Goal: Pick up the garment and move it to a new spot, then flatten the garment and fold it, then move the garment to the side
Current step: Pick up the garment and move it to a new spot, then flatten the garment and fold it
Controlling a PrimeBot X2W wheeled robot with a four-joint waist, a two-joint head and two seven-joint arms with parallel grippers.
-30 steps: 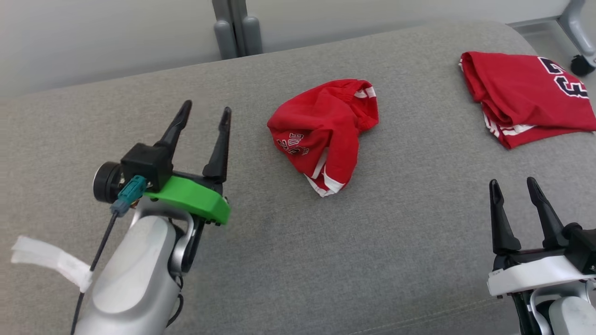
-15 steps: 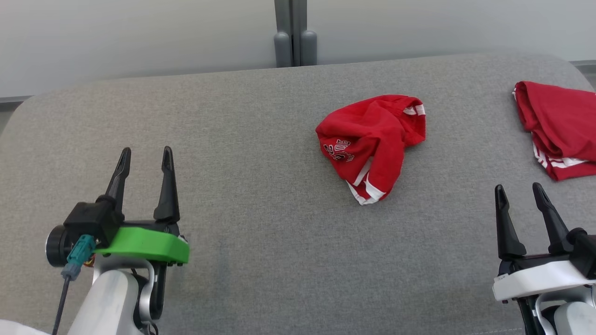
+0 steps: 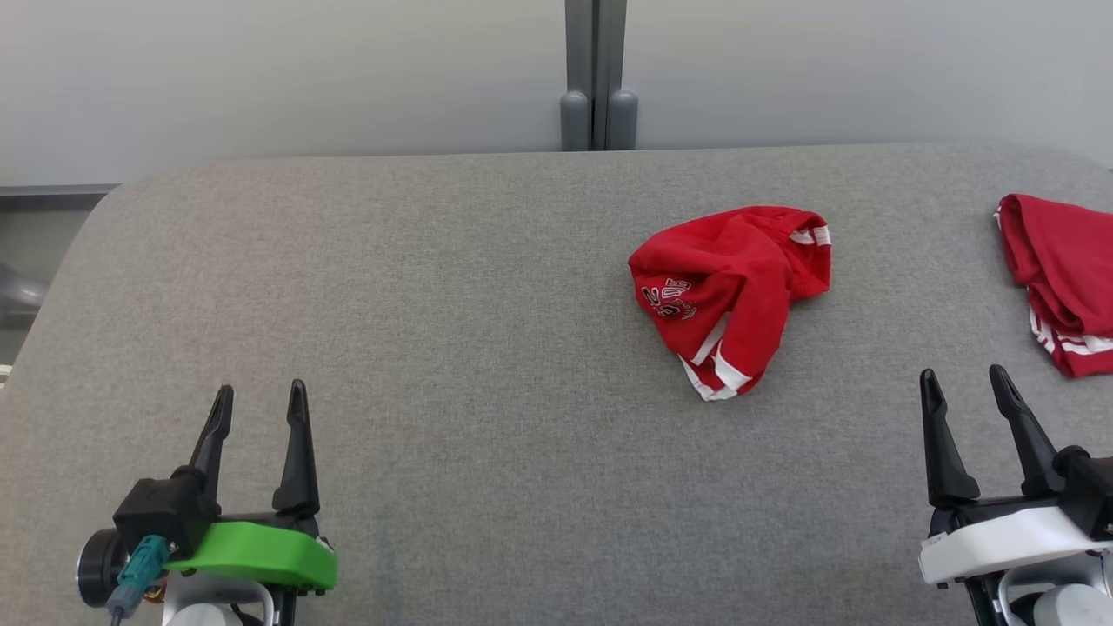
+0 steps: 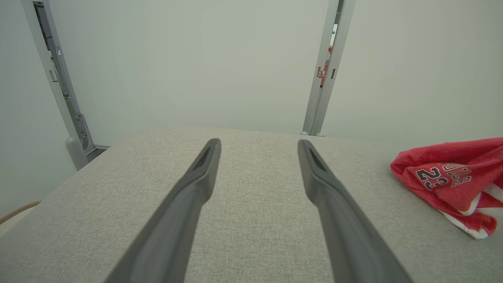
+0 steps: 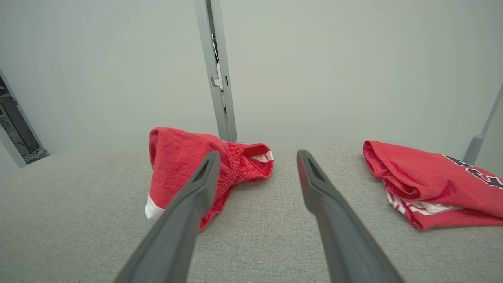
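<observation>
The garment is a crumpled red piece with white stripes and dark lettering, lying right of centre on the grey padded table. My left gripper hovers open near the front left, far from it, with nothing between its fingers. In the left wrist view the left gripper points at bare table and the garment lies off to the right. My right gripper is open at the front right, short of the cloth. In the right wrist view the garment lies ahead, partly behind the left finger of the right gripper.
A second red garment, folded, with white trim and dark numerals, lies at the table's right edge. A grey post and a pale wall stand behind the table. The left half of the table is bare grey fabric.
The head camera has turned, so the whole scene has slid right and down. My left arm has drawn back to the lower left. Both garments lie as they did.
</observation>
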